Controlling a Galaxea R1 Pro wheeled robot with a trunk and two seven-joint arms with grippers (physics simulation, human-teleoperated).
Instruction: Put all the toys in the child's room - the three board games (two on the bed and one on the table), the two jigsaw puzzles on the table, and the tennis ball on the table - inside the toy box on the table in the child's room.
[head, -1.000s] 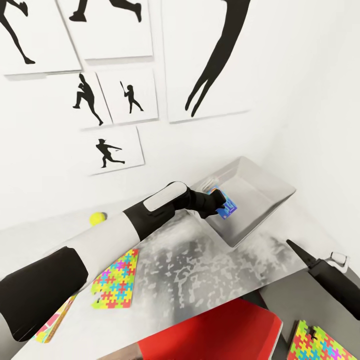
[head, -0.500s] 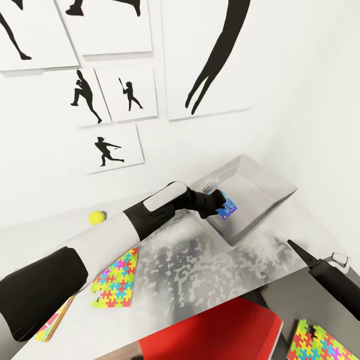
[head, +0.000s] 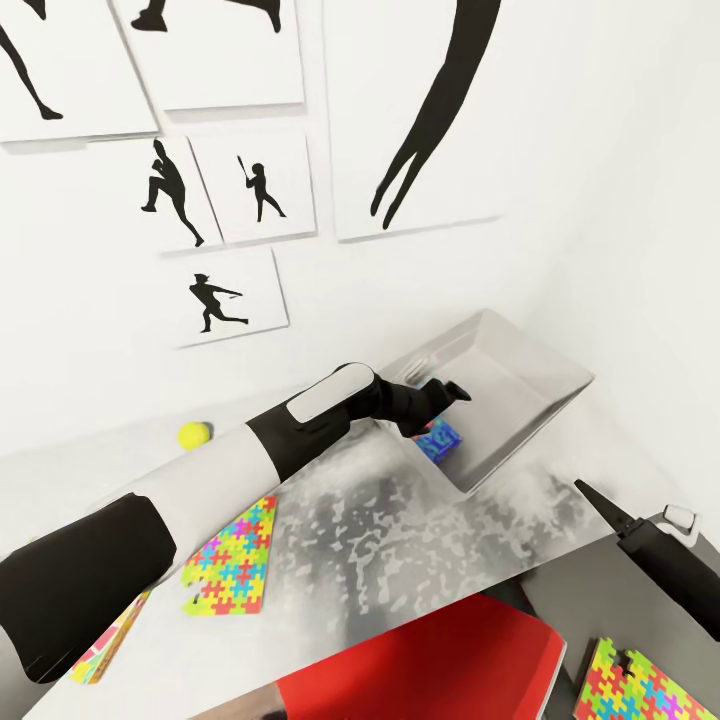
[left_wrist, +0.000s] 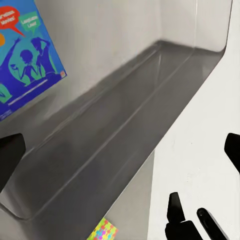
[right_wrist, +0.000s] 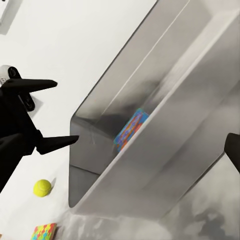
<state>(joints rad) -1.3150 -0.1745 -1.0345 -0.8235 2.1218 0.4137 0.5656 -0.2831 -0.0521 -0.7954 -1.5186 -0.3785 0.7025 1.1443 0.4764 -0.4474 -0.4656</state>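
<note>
A blue board game (head: 438, 439) with cartoon figures on it lies inside the toy box (head: 540, 375), against the wall of the box nearest the robot, and it seems to lean a little on that wall. The left gripper (head: 452, 388) hangs just above the game, over the same side of the box. Its two fingers are spread apart and hold nothing, so the game is free below them. In the left wrist view the game (left_wrist: 25, 55) is seen on the grey floor of the box (left_wrist: 130, 125).

The toy box stands on the pale table (head: 400, 540) near the corner of the white walls. On the table to the left, the tennis ball (head: 193, 434) rests close to the wall, well apart from the box. A jigsaw puzzle (head: 232, 560) lies flat beside the left forearm.

The right gripper (head: 625, 520) is low at the right, beyond the table edge; I cannot tell whether it is open or closed.
</note>
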